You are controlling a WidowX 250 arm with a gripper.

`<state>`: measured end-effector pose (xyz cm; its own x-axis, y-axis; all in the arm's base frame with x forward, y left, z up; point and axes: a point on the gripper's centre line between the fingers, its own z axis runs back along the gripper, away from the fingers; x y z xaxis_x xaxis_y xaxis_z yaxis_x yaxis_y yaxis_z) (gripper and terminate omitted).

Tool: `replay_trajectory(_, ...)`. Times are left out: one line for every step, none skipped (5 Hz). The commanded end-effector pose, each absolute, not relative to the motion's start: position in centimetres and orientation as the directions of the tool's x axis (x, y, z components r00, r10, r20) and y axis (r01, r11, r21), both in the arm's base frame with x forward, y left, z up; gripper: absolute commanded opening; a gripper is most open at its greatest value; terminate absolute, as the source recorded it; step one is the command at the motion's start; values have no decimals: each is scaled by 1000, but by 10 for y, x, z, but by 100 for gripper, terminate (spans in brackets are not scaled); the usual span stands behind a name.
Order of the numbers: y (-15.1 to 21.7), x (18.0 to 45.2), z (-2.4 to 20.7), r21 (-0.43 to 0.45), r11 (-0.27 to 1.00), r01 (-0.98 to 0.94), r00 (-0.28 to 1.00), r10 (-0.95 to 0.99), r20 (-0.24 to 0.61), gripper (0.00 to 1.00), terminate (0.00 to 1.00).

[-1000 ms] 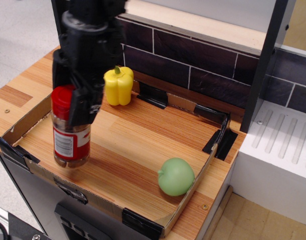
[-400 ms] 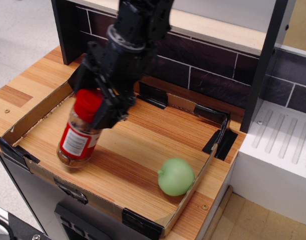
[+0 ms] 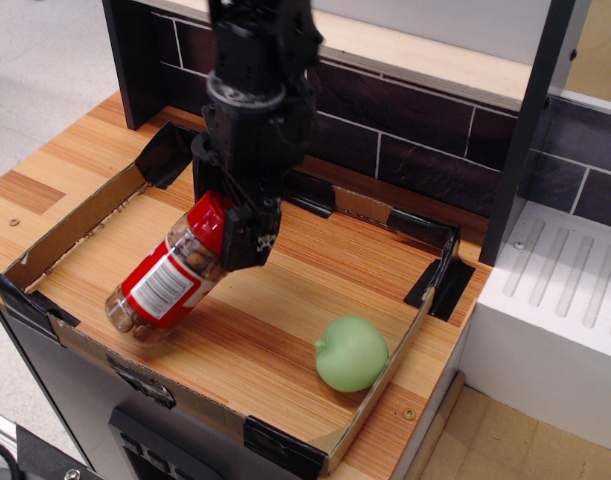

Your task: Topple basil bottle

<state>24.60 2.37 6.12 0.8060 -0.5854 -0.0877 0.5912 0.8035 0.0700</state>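
Observation:
The basil bottle [image 3: 165, 285], a clear jar with a red lid and red-and-white label, leans steeply to the right in the front left of the cardboard-edged tray [image 3: 70, 222]. Its base rests on the wood near the tray's front left edge and its lid end is lifted. My black gripper [image 3: 225, 215] comes down from above, and its fingers [image 3: 250, 235] sit on either side of the red lid, shut on it. The arm hides the back left of the tray.
A green ball [image 3: 351, 353] lies at the tray's front right corner. A dark tiled wall [image 3: 405, 130] runs behind. A black post [image 3: 525, 120] and a white ribbed block [image 3: 575, 290] stand to the right. The yellow pepper is hidden behind the arm.
The bottle went from upright to leaning far over. My gripper swung right with the lid while the base stayed in place, and now covers the pepper.

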Motion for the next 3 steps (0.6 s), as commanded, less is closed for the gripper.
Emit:
replay_trajectory(2, 273, 75, 76, 771, 632, 762, -636, 120, 0, 0)
replay_trajectory(-8, 287, 67, 60, 793, 606, 772, -605, 194, 0, 0)
replay_trajectory(-17, 300, 59, 34, 823, 566, 796, -557, 236, 0, 0)
